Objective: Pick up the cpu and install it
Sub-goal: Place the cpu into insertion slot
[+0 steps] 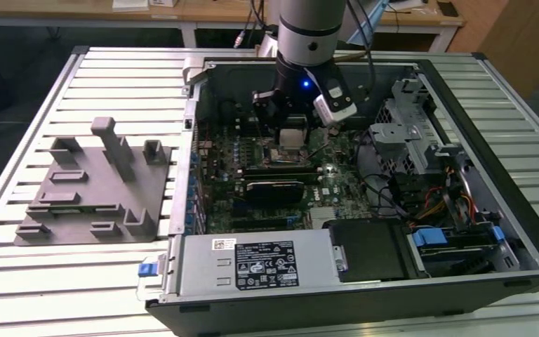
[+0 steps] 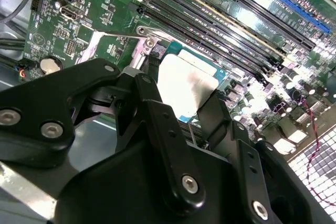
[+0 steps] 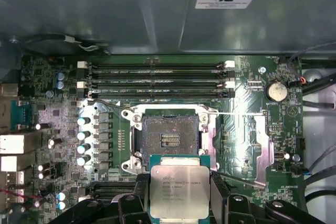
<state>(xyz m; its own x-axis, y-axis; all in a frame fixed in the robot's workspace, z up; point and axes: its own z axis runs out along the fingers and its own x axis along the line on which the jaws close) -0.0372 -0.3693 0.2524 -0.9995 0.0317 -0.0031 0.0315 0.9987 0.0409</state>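
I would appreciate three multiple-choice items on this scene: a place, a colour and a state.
1. Where does the grey fixture stand relative to the computer case? A inside it; B on top of it; C on the table, at the exterior view's left of it.
2. What colour is the motherboard? A red; B green; C white.
3. How do the cpu and the socket stand? A cpu held in the shut gripper, socket empty; B cpu seated in the socket; C cpu lying beside the socket.
Answers: C, it rests on the slats outside the case; B, the board shows green in both wrist views; A, the gripper clamps the cpu clear of the bare socket.
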